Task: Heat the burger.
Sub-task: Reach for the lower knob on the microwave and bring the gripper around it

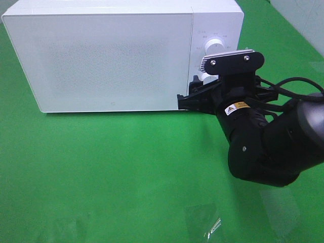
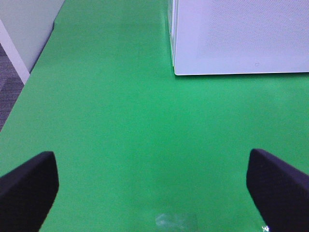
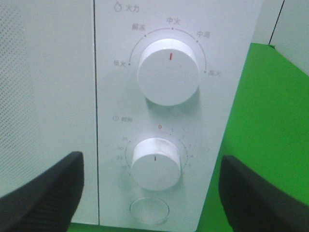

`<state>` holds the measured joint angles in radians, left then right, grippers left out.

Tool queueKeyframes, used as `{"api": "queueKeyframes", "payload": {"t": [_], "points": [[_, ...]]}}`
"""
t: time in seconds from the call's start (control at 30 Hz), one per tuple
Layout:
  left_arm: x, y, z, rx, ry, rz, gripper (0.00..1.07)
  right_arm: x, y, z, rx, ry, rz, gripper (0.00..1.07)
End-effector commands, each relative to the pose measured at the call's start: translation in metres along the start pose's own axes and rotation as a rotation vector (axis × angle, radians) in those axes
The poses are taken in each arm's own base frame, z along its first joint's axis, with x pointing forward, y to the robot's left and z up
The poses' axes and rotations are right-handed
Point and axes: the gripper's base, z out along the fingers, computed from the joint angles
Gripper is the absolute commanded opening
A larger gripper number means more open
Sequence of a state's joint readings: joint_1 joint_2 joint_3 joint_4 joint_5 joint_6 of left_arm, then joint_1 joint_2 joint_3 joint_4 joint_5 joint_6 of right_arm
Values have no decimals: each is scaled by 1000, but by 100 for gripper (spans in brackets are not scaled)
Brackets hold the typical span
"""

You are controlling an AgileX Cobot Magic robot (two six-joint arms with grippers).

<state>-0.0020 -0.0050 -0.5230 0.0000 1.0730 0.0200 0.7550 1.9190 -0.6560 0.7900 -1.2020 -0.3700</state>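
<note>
Pincers, 2 in all. Right pincer [image 3: 149, 162] stands wide open w/ nothing in its grip. Its 2 black fingers [image 3: 43, 193] sit either side of the lower knob [image 3: 155, 164] on the microwave [image 1: 111, 55] control panel, not closed on it. Can't tell if the tips touch the panel.

Left pincer [image 2: 150, 159] is spread as wide as the view allows and holds nothing. It hangs over bare green table [image 1: 126, 167], w/ the microwave's front corner ahead and well apart from it.

Panel has 2 white knobs and 1 round button [image 3: 149, 211] just below the lower knob. Upper knob [image 3: 168, 71] has its red mark straight up at the middle label; lower knob's mark points at 0.

1 microwave, white, door [image 1: 101, 58] shut, on the green table.

Burger: not visible in any view, so can't tell where it sits.
</note>
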Motion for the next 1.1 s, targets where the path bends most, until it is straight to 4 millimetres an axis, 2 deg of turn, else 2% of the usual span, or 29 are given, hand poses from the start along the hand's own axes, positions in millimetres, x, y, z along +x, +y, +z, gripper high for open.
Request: {"api": "queueKeyframes", "payload": {"t": [0.03, 0.67, 1.1], "points": [[2, -1, -2, 7, -22, -9, 98, 1, -3, 15, 15, -22, 46, 74], [2, -1, -1, 7, -15, -9, 98, 23, 5, 41, 14, 11, 31, 74], [2, -1, -2, 6, -16, -8, 98, 22, -4, 54, 28, -2, 71, 74]]}}
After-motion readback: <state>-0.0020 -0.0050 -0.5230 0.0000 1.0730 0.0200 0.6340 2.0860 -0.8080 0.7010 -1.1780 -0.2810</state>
